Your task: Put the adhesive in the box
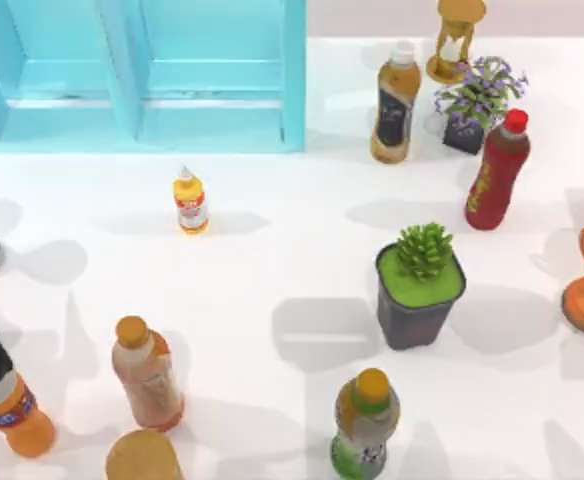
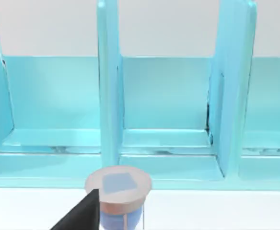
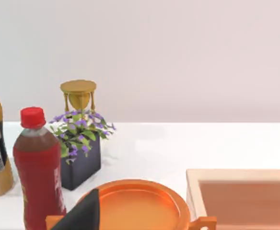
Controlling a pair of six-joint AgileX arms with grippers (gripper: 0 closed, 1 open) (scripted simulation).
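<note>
- From above: the adhesive stands upright on open white table, just in front of the box, whose near wall runs along the top left. Bare table lies all around the little bottle (nothing touches it), so the way to the box edge is open.
- Farther out it gets crowded: an orange-capped bottle and a green-labelled bottle near the bottom edge, a potted succulent right of centre, a red drink bottle and a dark-labelled bottle at upper right, beside a purple-flowered plant and an hourglass.
- My left wrist view: I look level at the box's near wall and upright dividers, with a round-topped object close below. One dark fingertip shows at the bottom; spread or pressed together, I cannot tell.
- My right wrist view: an orange trophy's dish sits close, the red bottle beside it. One dark fingertip again; cannot tell.
</note>
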